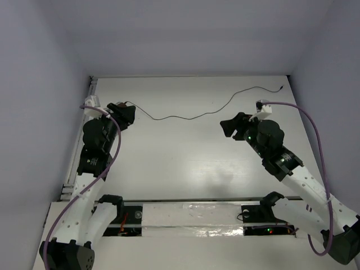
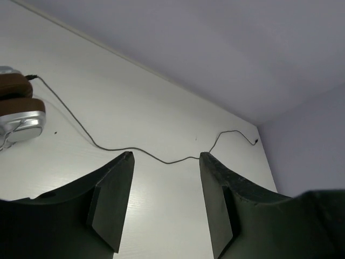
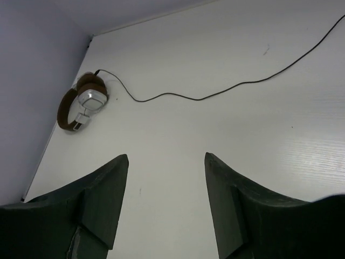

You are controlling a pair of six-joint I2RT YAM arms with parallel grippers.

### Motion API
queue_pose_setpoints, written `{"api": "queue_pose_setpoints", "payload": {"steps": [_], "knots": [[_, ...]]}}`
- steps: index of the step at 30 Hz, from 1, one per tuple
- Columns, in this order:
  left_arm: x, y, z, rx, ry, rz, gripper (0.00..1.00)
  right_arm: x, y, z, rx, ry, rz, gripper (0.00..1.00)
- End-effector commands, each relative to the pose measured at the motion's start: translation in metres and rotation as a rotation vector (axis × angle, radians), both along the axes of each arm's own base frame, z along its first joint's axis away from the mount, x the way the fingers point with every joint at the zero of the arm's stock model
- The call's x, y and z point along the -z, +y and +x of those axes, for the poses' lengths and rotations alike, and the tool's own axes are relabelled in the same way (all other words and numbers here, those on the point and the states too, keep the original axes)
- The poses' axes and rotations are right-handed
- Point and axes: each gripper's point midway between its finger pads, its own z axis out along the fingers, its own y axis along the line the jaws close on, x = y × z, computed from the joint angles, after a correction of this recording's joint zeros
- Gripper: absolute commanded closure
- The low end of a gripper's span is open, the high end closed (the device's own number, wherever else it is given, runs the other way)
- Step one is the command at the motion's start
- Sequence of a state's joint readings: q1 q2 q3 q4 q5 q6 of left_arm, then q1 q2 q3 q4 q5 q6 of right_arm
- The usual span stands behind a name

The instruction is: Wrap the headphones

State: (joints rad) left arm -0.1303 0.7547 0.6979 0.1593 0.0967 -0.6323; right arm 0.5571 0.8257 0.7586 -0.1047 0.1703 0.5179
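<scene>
The headphones (image 3: pixel 81 102), with brown headband and pads and silver earcups, lie folded at the table's far left. In the left wrist view they show at the left edge (image 2: pixel 19 110). In the top view my left gripper (image 1: pixel 125 114) covers them. Their thin black cord (image 1: pixel 185 117) runs right across the far table to its plug (image 1: pixel 280 89); it also shows in the left wrist view (image 2: pixel 97 143) and the right wrist view (image 3: pixel 215 97). My left gripper (image 2: pixel 166 156) is open and empty just right of the headphones. My right gripper (image 3: pixel 166 156) is open and empty, right of centre (image 1: pixel 228 125), below the cord.
The white table (image 1: pixel 185 163) is walled by grey panels at the back and both sides. Thick purple robot cables (image 1: pixel 318 140) loop beside the left arm (image 1: pixel 115 152) and the right arm. A black rail with white tape (image 1: pixel 191 216) runs along the near edge.
</scene>
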Motion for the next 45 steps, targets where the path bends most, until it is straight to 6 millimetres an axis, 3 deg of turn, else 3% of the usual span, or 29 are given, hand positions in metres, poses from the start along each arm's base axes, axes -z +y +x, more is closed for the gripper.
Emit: {"api": "queue_pose_setpoints", "payload": {"steps": [1,3,4,5,6,9,13,14,20,21,22,24,27,28,30,31,33,34,36,40,43,45], "knots": [[0.008,0.010,0.000,-0.054,0.029,0.022,0.51,-0.041,0.013,-0.004,-0.065,-0.087,0.082,0.42],[0.011,0.018,0.001,-0.103,0.048,0.031,0.50,-0.047,0.018,-0.006,-0.095,-0.099,0.094,0.58],[0.018,0.024,0.000,-0.133,0.078,0.035,0.52,-0.048,0.019,-0.007,-0.100,-0.098,0.099,0.85],[0.020,0.031,0.000,-0.175,0.086,0.038,0.55,-0.049,0.019,-0.007,-0.103,-0.100,0.103,0.97],[0.023,0.036,0.000,-0.201,0.098,0.041,0.57,-0.049,0.022,-0.008,-0.116,-0.099,0.107,1.00],[0.045,0.054,0.000,-0.300,0.178,0.072,0.69,-0.046,0.026,-0.013,-0.147,-0.096,0.118,1.00],[0.094,0.064,0.003,-0.364,0.374,0.122,0.97,-0.041,0.025,-0.018,-0.159,-0.095,0.126,1.00],[0.092,0.076,0.005,-0.423,0.385,0.112,1.00,-0.042,0.024,-0.019,-0.158,-0.098,0.127,1.00],[0.095,0.113,0.019,-0.548,0.469,0.105,0.99,-0.040,0.030,-0.025,-0.200,-0.113,0.155,1.00],[0.091,0.117,0.020,-0.559,0.459,0.100,0.95,-0.039,0.030,-0.025,-0.200,-0.110,0.155,1.00],[0.098,0.123,0.024,-0.577,0.487,0.110,0.83,-0.038,0.031,-0.025,-0.204,-0.106,0.155,1.00],[0.099,0.133,0.032,-0.588,0.502,0.096,0.70,-0.038,0.032,-0.025,-0.209,-0.101,0.153,1.00],[0.118,0.153,0.046,-0.622,0.562,0.091,0.59,-0.044,0.031,-0.027,-0.211,-0.112,0.147,0.78],[0.121,0.159,0.050,-0.632,0.566,0.092,0.54,-0.046,0.030,-0.028,-0.212,-0.116,0.145,0.61],[0.126,0.179,0.056,-0.670,0.603,0.117,0.53,-0.049,0.029,-0.030,-0.212,-0.127,0.151,0.48],[0.146,0.185,0.061,-0.668,0.665,0.134,0.53,-0.048,0.030,-0.031,-0.218,-0.128,0.155,0.44],[0.157,0.200,0.067,-0.668,0.719,0.140,0.53,-0.049,0.031,-0.032,-0.227,-0.130,0.157,0.42],[0.176,0.202,0.070,-0.646,0.769,0.141,0.53,-0.046,0.032,-0.032,-0.235,-0.124,0.155,0.42],[0.194,0.211,0.072,-0.647,0.823,0.148,0.53,-0.046,0.034,-0.033,-0.244,-0.125,0.159,0.42],[0.209,0.230,0.074,-0.688,0.865,0.173,0.53,-0.046,0.036,-0.034,-0.259,-0.122,0.162,0.38],[0.233,0.234,0.085,-0.649,0.921,0.181,0.52,-0.043,0.038,-0.033,-0.265,-0.113,0.159,0.37],[0.234,0.234,0.089,-0.639,0.926,0.187,0.52,-0.042,0.039,-0.033,-0.268,-0.112,0.157,0.37]]}}
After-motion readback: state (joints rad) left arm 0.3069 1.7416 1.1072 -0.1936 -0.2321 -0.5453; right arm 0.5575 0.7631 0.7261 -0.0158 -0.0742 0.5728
